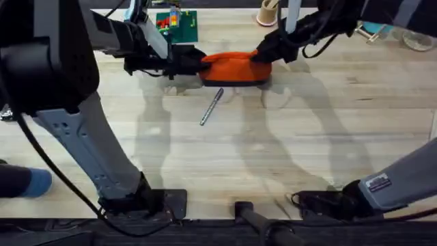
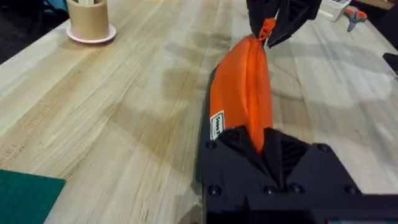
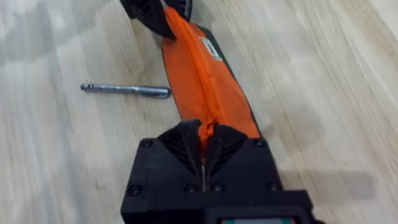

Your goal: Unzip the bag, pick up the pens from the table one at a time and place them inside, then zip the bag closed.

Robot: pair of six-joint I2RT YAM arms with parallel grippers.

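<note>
Fabric is what both arms are dealing with: the bag (image 1: 234, 68) lies lengthwise at about twelve o'clock on the table (image 1: 328, 137), far side, its zipper seam facing up.

Starting at the left, the left gripper (image 1: 194, 66) has its fingers pressed together on the bag's left end; in its wrist view the orange cloth bunches up between the black pads. Just off the bag's near edge, at roughly six o'clock from it, one silver-grey pen (image 1: 212, 106) lies loose on the wood, slanted. A second pen I cannot find. At the bag's right end the right gripper (image 1: 263, 53) is pinching too, and its wrist view shows the seam running straight into the closed fingers, so I'd guess it has the zipper pull or the cloth right at it, though I can't tell which.

The bag looks soft and light: it will sag and slide unless one end is pinned, so holding both ends taut makes sense. The zipper appears closed along what I can see.

The pen looks slim, stiff and smooth, liable to roll; best taken across its middle.
</note>
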